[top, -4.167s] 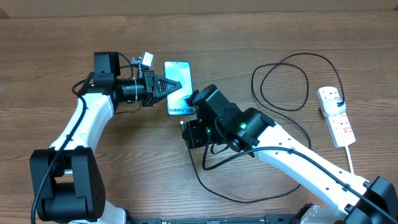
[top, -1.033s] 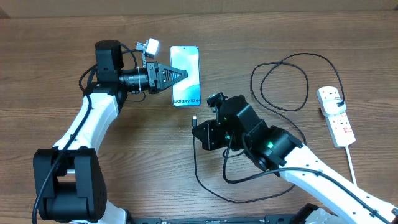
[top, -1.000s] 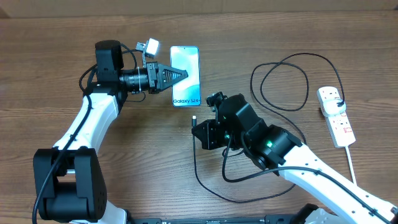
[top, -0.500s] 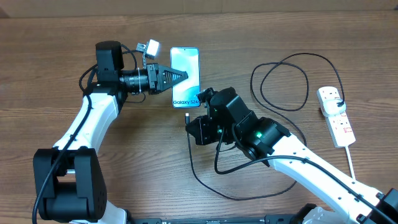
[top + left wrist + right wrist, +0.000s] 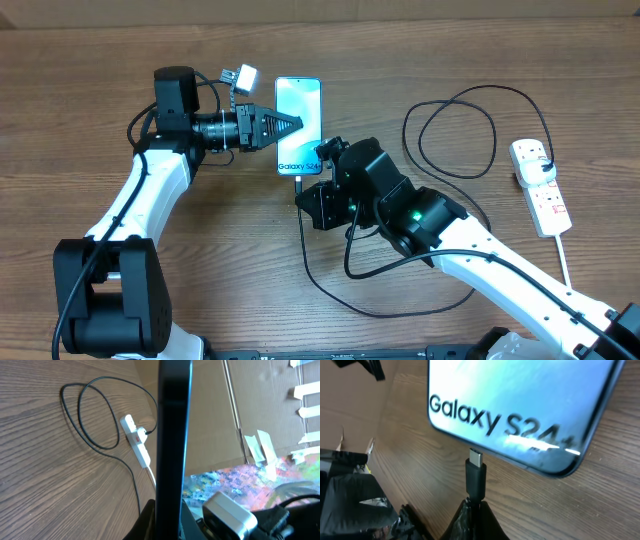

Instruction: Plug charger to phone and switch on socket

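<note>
**Bench layout (overhead view).** The wooden bench carries the power strip. The slim rectangular smartphone with a lit light-blue screen and black edges is held at 12 o'clock of the bench centre. Its "Galaxy S24+" end faces 6 o'clock. The small white elongated plastic power strip lies well apart from it, at the 3 o'clock side.

**Left arm.** The left fingers reach in from 9 o'clock and are clamped on the long edge of the smartphone. In the left wrist view the smartphone appears edge-on as a dark vertical bar. The power strip is in the background. The smartphone is held clear of the bench.

**Right arm.** The right fingers are clamped together on the small black connector of the long thin black cable. The connector stands upright at 6 o'clock of the smartphone, below the printed text. Its metal tip is just short of the edge, leaving a narrow gap.

**Cable routing.** From the connector the cable sags toward 6 o'clock. It then loops between the right arm and the power strip, reaching the strip near its 12 o'clock end.
</note>
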`<state>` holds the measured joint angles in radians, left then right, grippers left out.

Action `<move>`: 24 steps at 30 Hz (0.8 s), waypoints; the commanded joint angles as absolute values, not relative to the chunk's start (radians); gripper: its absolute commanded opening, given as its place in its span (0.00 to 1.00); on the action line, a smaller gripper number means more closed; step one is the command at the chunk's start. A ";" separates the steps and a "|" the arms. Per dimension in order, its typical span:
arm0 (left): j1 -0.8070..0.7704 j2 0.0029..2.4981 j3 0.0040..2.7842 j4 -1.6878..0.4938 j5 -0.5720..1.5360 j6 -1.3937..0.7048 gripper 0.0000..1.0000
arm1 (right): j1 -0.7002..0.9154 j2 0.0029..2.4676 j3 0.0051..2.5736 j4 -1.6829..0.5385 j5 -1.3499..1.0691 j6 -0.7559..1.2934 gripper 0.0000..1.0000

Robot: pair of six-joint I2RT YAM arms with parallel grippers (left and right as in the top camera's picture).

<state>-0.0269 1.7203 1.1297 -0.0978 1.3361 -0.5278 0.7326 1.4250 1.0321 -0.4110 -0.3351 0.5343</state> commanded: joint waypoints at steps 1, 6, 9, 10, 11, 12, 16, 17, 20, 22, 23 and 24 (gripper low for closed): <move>-0.034 1.713 1.135 -0.093 1.408 -0.501 0.04 | 0.717 1.431 1.063 -0.407 -0.327 0.530 0.04; -0.034 1.713 1.135 -0.093 1.408 -0.501 0.04 | 0.717 1.437 1.063 -0.384 -0.328 0.531 0.04; -0.034 1.713 1.135 -0.093 1.408 -0.501 0.04 | 0.717 1.437 1.063 -0.368 -0.335 0.542 0.04; -0.034 1.713 1.135 -0.093 1.409 -0.501 0.04 | 0.717 1.437 1.063 -0.368 -0.335 0.548 0.04; -0.034 1.713 1.135 -0.093 1.409 -0.501 0.04 | 0.717 1.437 1.063 -0.368 -0.335 0.549 0.04; -0.034 1.713 1.135 -0.093 1.410 -0.501 0.04 | 0.717 1.437 1.062 -0.368 -0.335 0.549 0.04; -0.033 1.713 1.135 -0.083 1.428 -0.501 0.04 | 0.717 1.437 1.061 -0.364 -0.335 0.553 0.04; -0.032 1.713 1.135 -0.075 1.436 -0.501 0.04 | 0.717 1.437 1.061 -0.360 -0.335 0.553 0.04; -0.032 1.713 1.135 -0.070 1.441 -0.501 0.04 | 0.717 1.437 1.061 -0.345 -0.335 0.553 0.04; -0.032 1.713 1.135 -0.070 1.440 -0.501 0.04 | 0.717 1.437 1.061 -0.343 -0.335 0.553 0.04; -0.032 1.713 1.135 -0.069 1.436 -0.501 0.04 | 0.717 1.437 1.061 -0.346 -0.335 0.553 0.04; -0.032 1.713 1.135 -0.069 1.432 -0.501 0.04 | 0.717 1.437 1.061 -0.353 -0.334 0.552 0.04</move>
